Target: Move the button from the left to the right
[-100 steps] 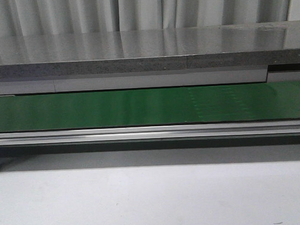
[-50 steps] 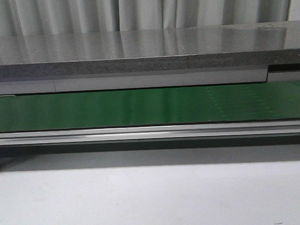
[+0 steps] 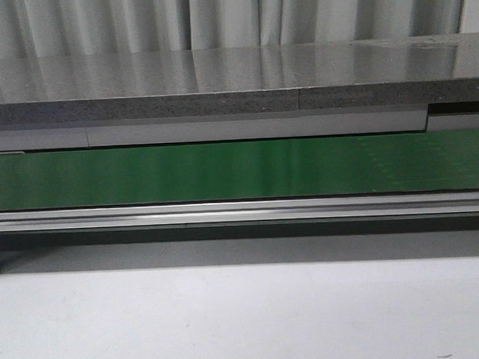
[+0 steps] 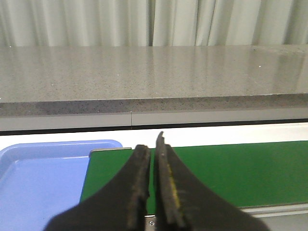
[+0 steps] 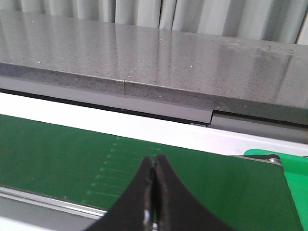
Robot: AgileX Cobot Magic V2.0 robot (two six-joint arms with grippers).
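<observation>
No button anywhere in view. Left gripper [image 4: 153, 144] nearly pressed together, holding nothing, over green belt [image 4: 231, 168] beside blue tray [image 4: 43, 178]. Right gripper [image 5: 154, 166] pinched tight, empty, above belt too.

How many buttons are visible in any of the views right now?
0. No button shows on the green belt, in the blue tray beside the belt's end, or between the closed fingers of the left gripper or right gripper. One may lie outside the views.
</observation>
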